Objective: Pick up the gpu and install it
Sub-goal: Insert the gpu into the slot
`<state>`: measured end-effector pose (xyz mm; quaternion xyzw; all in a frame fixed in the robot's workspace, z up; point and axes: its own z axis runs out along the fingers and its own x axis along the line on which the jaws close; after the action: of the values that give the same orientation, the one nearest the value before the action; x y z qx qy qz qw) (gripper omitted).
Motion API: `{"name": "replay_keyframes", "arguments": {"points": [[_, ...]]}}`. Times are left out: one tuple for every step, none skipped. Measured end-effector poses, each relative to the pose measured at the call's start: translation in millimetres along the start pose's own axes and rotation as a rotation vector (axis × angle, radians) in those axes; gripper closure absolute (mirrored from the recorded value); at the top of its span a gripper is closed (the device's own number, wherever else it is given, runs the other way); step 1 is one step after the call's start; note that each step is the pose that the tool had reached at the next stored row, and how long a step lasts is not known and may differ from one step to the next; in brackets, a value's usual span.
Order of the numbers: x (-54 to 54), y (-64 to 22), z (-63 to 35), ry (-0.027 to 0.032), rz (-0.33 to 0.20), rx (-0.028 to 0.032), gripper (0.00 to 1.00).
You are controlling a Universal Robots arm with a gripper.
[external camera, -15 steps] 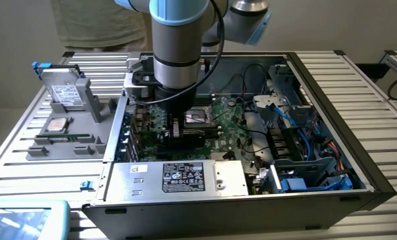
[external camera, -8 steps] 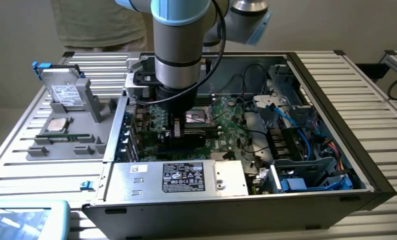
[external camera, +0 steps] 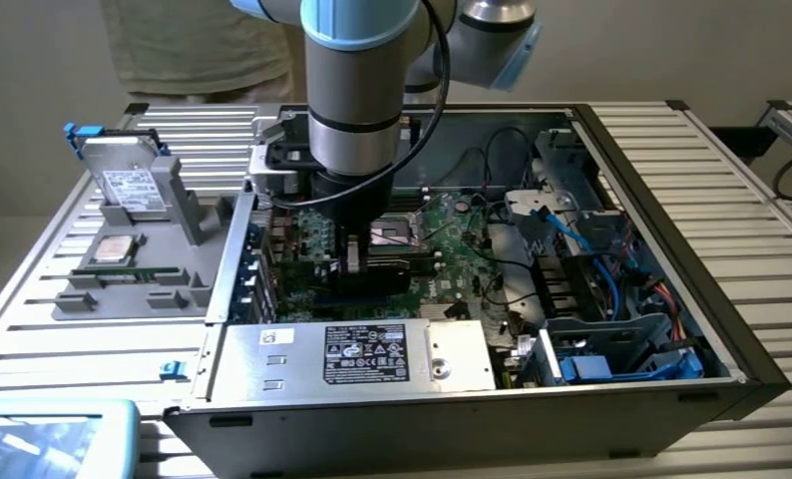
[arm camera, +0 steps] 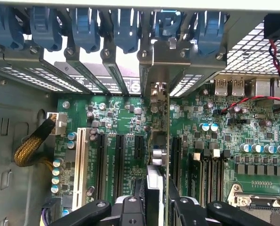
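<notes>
Open PC case (external camera: 635, 329) on a slatted table (external camera: 755, 170), centre of the exterior frame; arm (external camera: 356, 90) descends from top centre into the case, over the motherboard (external camera: 463, 249); gripper (external camera: 356, 254) low inside, close above the board; gpu (arm camera: 155, 188) held edge-on between the black fingers (arm camera: 130, 207) at bottom centre of the wrist frame, the fingers closed against its two faces; card stands upright, its silver bracket (arm camera: 161, 61) reaching up to the rear slot openings at upper centre of that frame, beneath the row of blue latches (arm camera: 125, 26); lower edge of the card lies along an expansion slot line between the black slots (arm camera: 118, 157) at centre-left and the further slots (arm camera: 176, 155) just to the other side; whether the edge connector is fully seated cannot be told, the contact being hidden by the card itself; judged status: pick-up done, card carried to the slot and aligned or partly inserted, pressing home and release not yet shown; other items: grey parts tray (external camera: 144, 239) at left of the exterior frame, holding a hard drive (external camera: 128, 185) and a memory stick (external camera: 137, 271); power supply (external camera: 356, 354) at lower centre; blue cables (external camera: 570, 225) at right; a person (external camera: 197, 50) stands at upper left behind the table.
</notes>
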<state>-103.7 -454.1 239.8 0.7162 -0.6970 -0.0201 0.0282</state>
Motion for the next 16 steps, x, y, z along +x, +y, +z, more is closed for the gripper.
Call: {"name": "replay_keyframes", "arguments": {"points": [[0.0, 0.0, 0.0, 0.0000, 0.000, 0.0000, 0.71], [0.0, 0.0, 0.0, -0.0001, 0.000, 0.0001, 0.71], [0.0, 0.0, 0.0, -0.0001, 0.000, 0.0001, 0.71], [0.0, 0.0, 0.0, -0.0001, 0.000, 0.0000, 0.71], [0.0, 0.0, 0.0, 0.0000, 0.000, 0.0000, 0.71], [0.0, 0.0, 0.0, -0.0001, 0.000, 0.0000, 0.71], [0.4, 0.0, 0.0, -0.0004, 0.000, 0.0002, 0.71], [0.8, 0.0, 0.1, -0.0008, -0.001, 0.0002, 0.71], [0.9, 0.1, 0.1, -0.0009, -0.001, 0.0007, 0.71], [1.1, 0.1, 0.0, -0.0008, -0.002, 0.0016, 0.71], [1.2, 0.1, 0.0, -0.0007, -0.002, 0.0018, 0.71], [1.2, 0.1, 0.0, -0.0006, -0.003, 0.0021, 0.71], [1.3, 0.1, 0.0, -0.0007, -0.003, 0.0024, 0.71], [1.5, 0.1, 0.1, -0.0008, -0.004, 0.0026, 0.71], [1.5, 0.1, 0.1, -0.0007, -0.005, 0.0027, 0.71], [1.6, 0.0, 0.0, -0.0005, -0.007, 0.0026, 0.71]]}}
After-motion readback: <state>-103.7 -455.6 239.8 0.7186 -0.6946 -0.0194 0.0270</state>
